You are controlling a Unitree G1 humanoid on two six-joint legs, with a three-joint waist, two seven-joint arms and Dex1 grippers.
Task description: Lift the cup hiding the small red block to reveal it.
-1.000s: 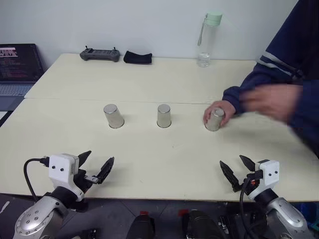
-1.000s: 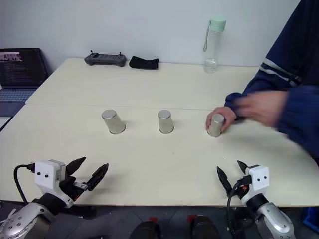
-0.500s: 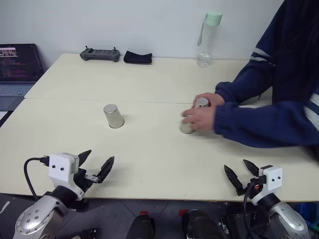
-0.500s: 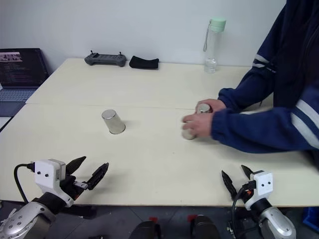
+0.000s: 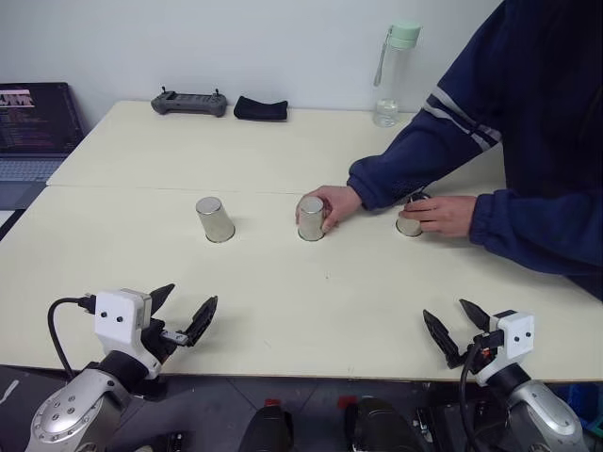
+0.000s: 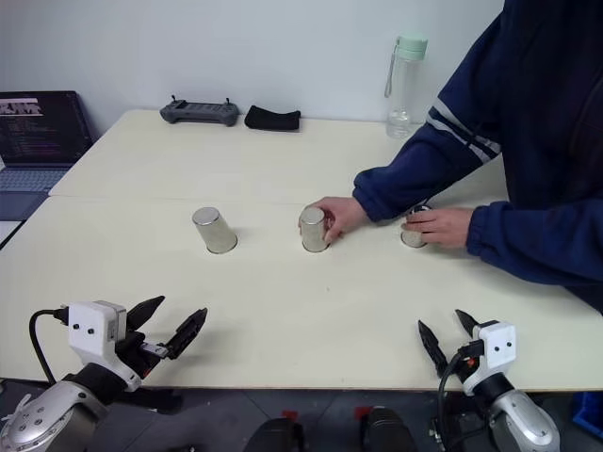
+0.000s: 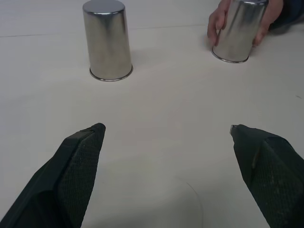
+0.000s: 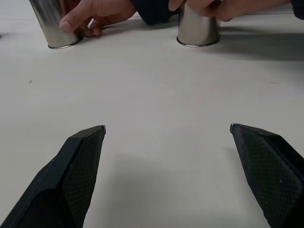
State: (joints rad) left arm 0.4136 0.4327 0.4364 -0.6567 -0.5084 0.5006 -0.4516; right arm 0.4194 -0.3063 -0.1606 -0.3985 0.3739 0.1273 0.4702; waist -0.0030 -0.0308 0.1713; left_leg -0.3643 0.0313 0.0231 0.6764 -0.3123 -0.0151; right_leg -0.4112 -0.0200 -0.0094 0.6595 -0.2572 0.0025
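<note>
a: what's at the left of the frame?

b: a laptop (image 5: pixel 33 127) at the upper left edge, and the left gripper (image 5: pixel 183 317) at the lower left, fingers spread wide, holding nothing.

a: and the cups?

b: three upside down in a row across the middle of the table (image 5: pixel 283 301). the left cup (image 5: pixel 215 219) stands alone. a person's hand (image 5: pixel 332 204) wraps the middle cup (image 5: pixel 311 218); their other hand (image 5: pixel 443 215) covers the right cup (image 5: pixel 409 224).

a: the red block?

b: can't tell which cup hides it.

a: lower right?

b: the right gripper (image 5: pixel 459 331), fingers wide apart, empty, well short of the cups.
</note>
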